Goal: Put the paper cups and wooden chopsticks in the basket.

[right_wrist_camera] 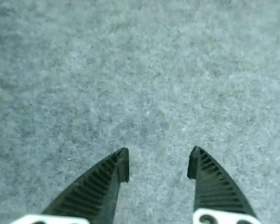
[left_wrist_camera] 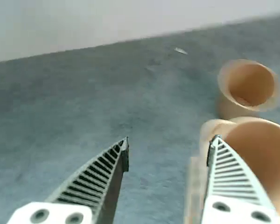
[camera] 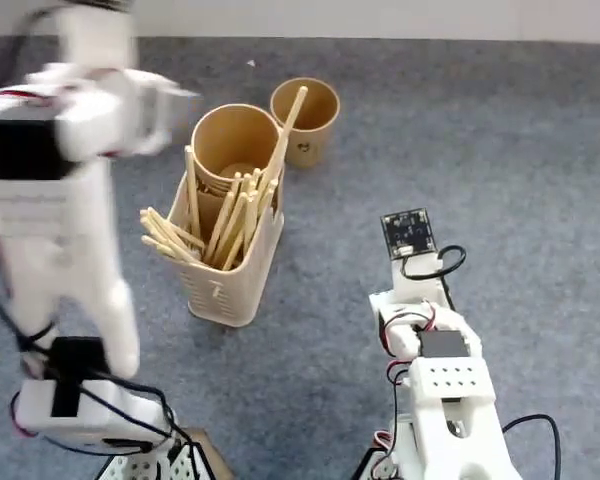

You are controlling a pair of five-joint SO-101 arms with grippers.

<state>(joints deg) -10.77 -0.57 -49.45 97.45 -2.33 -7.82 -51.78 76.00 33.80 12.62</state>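
Observation:
A cream basket (camera: 223, 283) stands on the grey carpet. It holds several wooden chopsticks (camera: 228, 225) and a paper cup (camera: 236, 146) at its far end. A second paper cup (camera: 314, 112) stands upright on the carpet just behind the basket, and one long chopstick (camera: 288, 128) rises from the basket across its rim. My left gripper (left_wrist_camera: 171, 140) is open and empty above the carpet, just left of the cup in the basket (left_wrist_camera: 256, 154), with the other cup (left_wrist_camera: 248, 87) beyond. My right gripper (right_wrist_camera: 159, 151) is open over bare carpet.
The left arm (camera: 75, 120) reaches in from the left, high beside the basket. The right arm (camera: 435, 360) stands at the front right, folded down, a good way from the basket. A pale wall runs along the far edge.

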